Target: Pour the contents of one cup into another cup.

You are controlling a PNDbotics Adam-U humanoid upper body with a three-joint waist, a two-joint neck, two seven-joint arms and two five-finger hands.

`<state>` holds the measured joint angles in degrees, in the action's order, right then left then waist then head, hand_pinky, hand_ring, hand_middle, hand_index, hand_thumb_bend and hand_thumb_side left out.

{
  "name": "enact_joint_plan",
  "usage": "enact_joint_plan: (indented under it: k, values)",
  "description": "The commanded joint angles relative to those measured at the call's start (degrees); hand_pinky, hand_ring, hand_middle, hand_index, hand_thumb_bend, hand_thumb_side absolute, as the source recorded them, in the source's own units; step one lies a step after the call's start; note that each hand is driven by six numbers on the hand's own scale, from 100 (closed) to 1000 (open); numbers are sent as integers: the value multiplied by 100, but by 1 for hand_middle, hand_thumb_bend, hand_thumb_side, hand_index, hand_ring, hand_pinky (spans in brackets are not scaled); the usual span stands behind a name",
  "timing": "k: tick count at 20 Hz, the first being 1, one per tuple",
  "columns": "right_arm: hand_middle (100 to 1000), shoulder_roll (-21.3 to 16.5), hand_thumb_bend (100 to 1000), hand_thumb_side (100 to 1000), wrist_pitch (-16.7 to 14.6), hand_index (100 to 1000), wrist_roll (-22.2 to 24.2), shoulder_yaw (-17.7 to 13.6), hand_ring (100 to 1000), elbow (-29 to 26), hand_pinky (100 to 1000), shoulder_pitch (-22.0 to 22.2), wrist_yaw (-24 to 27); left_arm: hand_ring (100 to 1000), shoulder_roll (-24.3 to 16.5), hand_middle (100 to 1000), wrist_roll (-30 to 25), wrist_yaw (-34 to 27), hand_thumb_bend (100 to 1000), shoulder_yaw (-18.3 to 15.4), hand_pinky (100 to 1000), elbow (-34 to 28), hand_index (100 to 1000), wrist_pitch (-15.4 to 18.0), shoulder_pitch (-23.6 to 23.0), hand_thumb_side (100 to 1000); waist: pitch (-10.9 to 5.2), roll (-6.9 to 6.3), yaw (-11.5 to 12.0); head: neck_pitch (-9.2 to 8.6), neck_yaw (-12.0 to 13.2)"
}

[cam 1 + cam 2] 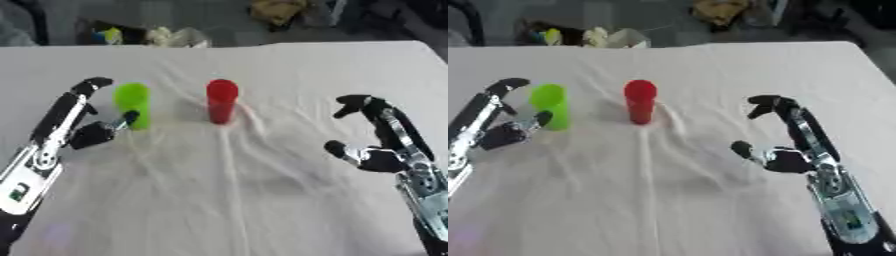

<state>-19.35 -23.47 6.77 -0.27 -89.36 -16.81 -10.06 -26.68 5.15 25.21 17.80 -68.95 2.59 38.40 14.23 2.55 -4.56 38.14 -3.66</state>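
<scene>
Standing upright on the white-clothed surface (262, 200) in the left eye view, a green cup (133, 105) and a red cup (221, 101) sit near each other toward the far middle, apart. The left hand (83, 117) is at the green cup, fingers arched over its left side and thumb at its lower front, open around it; whether they touch is unclear. The right hand (376, 137) hangs well right of the red cup, fingers relaxed, holding nothing.

In the right eye view, a gap shows between the red cup and the right hand, and clutter (588, 35) lies beyond the far edge.
</scene>
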Motion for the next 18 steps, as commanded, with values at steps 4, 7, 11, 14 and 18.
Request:
enact_joint_plan:
  k: [4,7,11,14,18]
  values:
    - [533,-56,679,446,-14,775,18,-10,630,-87,900,-113,76,1000,-183,901,119,50,545,-40,620,-52,932,-33,173,710,-4,-16,-75,-157,39]
    - [532,-49,666,443,-18,775,25,-10,630,-90,900,-130,82,1000,-220,902,202,57,539,-64,621,-50,933,-71,207,705,49,-17,-127,-219,52]
    - [531,-31,678,449,-27,775,36,-11,629,-91,900,-151,88,1000,-258,906,369,60,517,-103,622,-29,932,-174,268,692,123,-10,-188,-300,85]
    - [531,-8,678,450,-35,774,43,-10,629,-93,900,-176,94,1000,-277,908,523,57,503,-126,618,6,933,-272,320,691,188,-3,-245,-370,139]
    - [530,18,678,450,-46,774,60,-3,628,-99,901,-218,100,1000,-286,909,626,51,493,-135,618,62,933,-326,379,705,278,-5,-324,-462,239]
